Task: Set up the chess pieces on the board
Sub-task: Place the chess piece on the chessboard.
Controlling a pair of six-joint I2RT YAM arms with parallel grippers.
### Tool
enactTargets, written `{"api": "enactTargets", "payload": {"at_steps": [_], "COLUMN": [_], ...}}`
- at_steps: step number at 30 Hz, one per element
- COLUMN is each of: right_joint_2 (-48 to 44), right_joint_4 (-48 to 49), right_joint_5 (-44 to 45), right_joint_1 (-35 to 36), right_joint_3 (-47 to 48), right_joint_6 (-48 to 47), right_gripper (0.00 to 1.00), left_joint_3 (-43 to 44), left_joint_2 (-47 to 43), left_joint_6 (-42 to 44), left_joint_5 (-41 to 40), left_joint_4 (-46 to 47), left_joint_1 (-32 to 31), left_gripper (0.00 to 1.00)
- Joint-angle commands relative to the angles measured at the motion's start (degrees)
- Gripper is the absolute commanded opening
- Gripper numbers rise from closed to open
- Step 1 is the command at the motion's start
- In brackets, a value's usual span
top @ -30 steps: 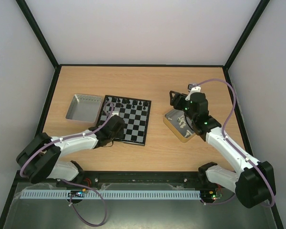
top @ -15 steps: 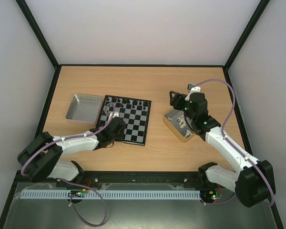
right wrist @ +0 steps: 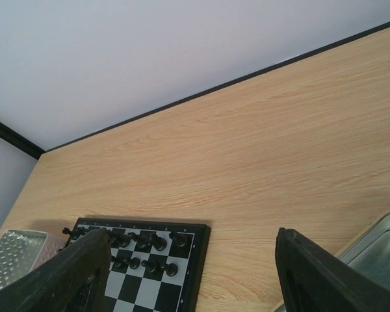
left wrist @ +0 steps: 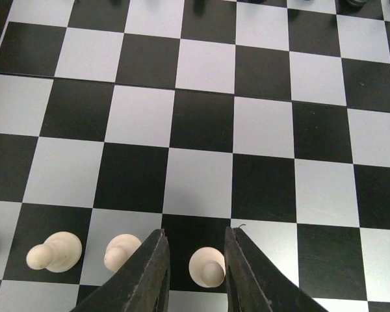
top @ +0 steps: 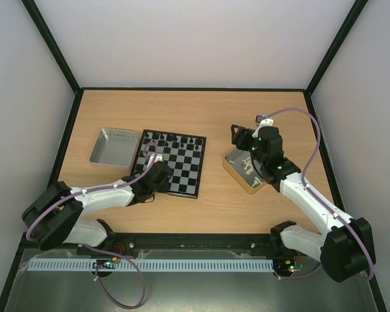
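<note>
Left arm slightly rightward; pawn between jaws

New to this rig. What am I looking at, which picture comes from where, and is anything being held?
Two robot arms bolted to a table's near edge. The overhead view shows a chessboard, black pieces on its far rows, a grey tray and a tin holding white pieces. The other two come from wrist cameras. The left gripper straddles a white pawn standing on the board, a gap visible on one side, so apparently unclamped. The right gripper hangs open near the tin, empty.
</note>
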Motion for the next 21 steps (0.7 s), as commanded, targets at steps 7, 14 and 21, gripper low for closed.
{"api": "enactTargets", "payload": {"at_steps": [7, 14, 21], "right_joint_2": [-1.85, -2.99, 0.9], "right_joint_4": [0.1, -5.52, -16.94], "right_joint_5": [1.65, 5.94, 9.89], "right_joint_1": [0.24, 0.16, -2.22], "right_joint_3": [-1.04, 0.96, 2.93], "right_joint_6": [0.64, 1.62, 3.87], "right_gripper": [0.69, 0.69, 0.59], "left_joint_3": [3.12, 10.03, 18.37], "left_joint_2": [-3.13, -9.33, -16.53], "left_joint_6": [0.93, 3.42, 11.97], "left_joint_5": [-1.36, -0.66, 2.51], "left_joint_4": [-3.49, -7.01, -7.14], "left_joint_1": [-0.24, 0.58, 2.78], "left_gripper": [0.3, 0.41, 0.64]}}
